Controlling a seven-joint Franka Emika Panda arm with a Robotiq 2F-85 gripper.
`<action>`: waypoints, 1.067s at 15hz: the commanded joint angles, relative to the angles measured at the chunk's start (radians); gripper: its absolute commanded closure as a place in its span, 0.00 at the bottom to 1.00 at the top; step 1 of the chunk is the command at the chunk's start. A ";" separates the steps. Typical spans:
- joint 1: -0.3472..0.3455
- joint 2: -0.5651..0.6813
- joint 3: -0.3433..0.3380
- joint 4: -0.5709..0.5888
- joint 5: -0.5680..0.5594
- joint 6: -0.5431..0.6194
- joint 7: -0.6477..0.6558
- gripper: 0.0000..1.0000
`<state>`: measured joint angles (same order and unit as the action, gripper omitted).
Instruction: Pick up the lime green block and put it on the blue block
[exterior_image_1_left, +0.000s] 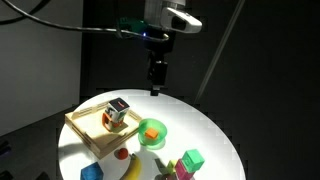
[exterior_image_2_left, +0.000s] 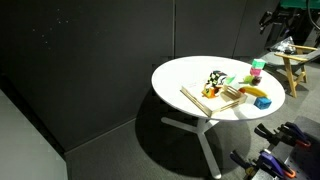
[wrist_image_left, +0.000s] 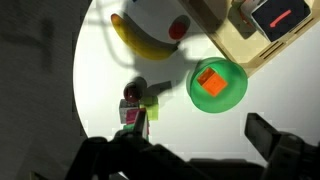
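Observation:
The lime green block (wrist_image_left: 150, 108) is a small yellow-green cube on the white table, beside a magenta block (wrist_image_left: 130, 113) and left of the green bowl (wrist_image_left: 236, 92) in the wrist view. The blue block (exterior_image_1_left: 92, 172) lies near the table's edge past the banana (exterior_image_1_left: 130, 168), and the blue block (exterior_image_2_left: 262, 102) shows again in an exterior view. My gripper (exterior_image_1_left: 157, 88) hangs high above the far side of the table, well away from both blocks. Its fingers (wrist_image_left: 268, 135) stand wide apart with nothing between them. In the wrist view my gripper (wrist_image_left: 200, 142) frames bare table.
The bowl holds an orange block (wrist_image_left: 209, 80). A wooden tray (exterior_image_1_left: 88, 128) carries a multi-coloured cube (exterior_image_1_left: 117, 113). A red ball (exterior_image_1_left: 121, 153), a mint-green block (exterior_image_1_left: 192, 159) and a dark red piece (wrist_image_left: 133, 90) lie around the blocks. The round table (exterior_image_1_left: 215, 125) ends close to them.

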<state>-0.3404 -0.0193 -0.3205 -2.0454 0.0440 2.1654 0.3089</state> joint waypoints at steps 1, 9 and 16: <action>-0.004 0.058 -0.012 0.031 0.028 0.031 -0.033 0.00; -0.007 0.126 -0.023 0.031 0.039 0.032 -0.037 0.00; 0.002 0.117 -0.021 0.008 0.018 0.033 -0.011 0.00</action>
<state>-0.3396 0.0957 -0.3397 -2.0426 0.0610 2.2028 0.2993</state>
